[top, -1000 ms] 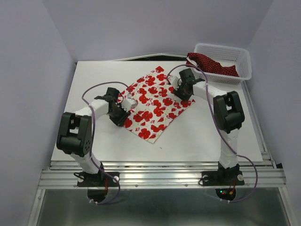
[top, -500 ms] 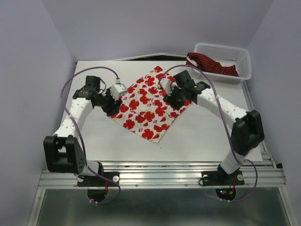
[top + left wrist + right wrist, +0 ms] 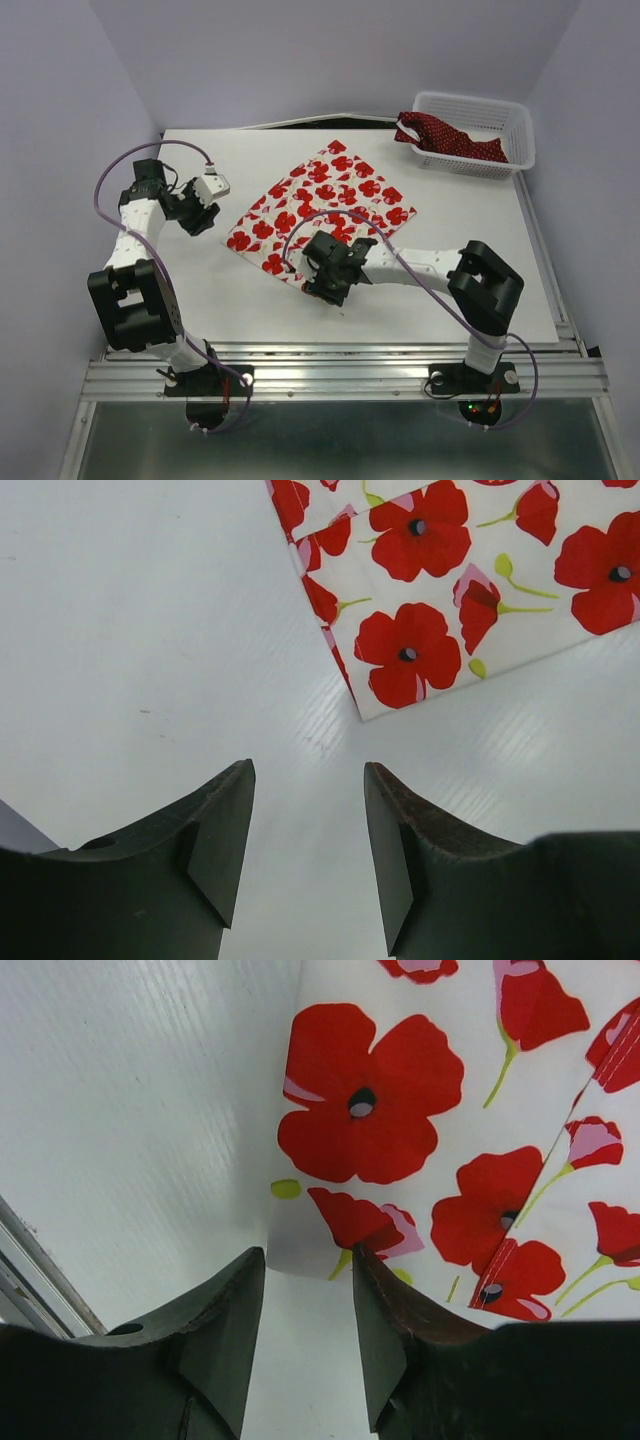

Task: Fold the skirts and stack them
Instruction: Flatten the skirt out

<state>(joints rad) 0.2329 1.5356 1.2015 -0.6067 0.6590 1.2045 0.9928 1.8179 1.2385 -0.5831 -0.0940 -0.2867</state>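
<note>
- Lying flat near the middle of the white surface [image 3: 250, 315], the floral skirt [image 3: 330, 200] is folded into a neat shape with 4 corners. It is turned like a diamond, with 1 corner toward the arms' bases.
- The dark red skirt [image 3: 455, 138] sits bunched in the white basket [image 3: 520, 135] at the far right of the surface. Part of it drapes over the basket's left rim. The 2 skirts are well apart.
- The left fingers [image 3: 215, 850] are released, with nothing between them. They hover over bare surface by the floral skirt's left side. In the left wrist view a corner of the cloth lies just ahead of their tips, apart from them.
- The right fingers [image 3: 225, 1340] are spread too and grasp nothing. They sit at the skirt's near corner, and the right wrist view shows that corner's tip lying right at the gap between them. I cannot tell whether they touch the cloth.
- The right arm reaches low across the near part of the surface from the right. The left arm is bent at the left edge.
</note>
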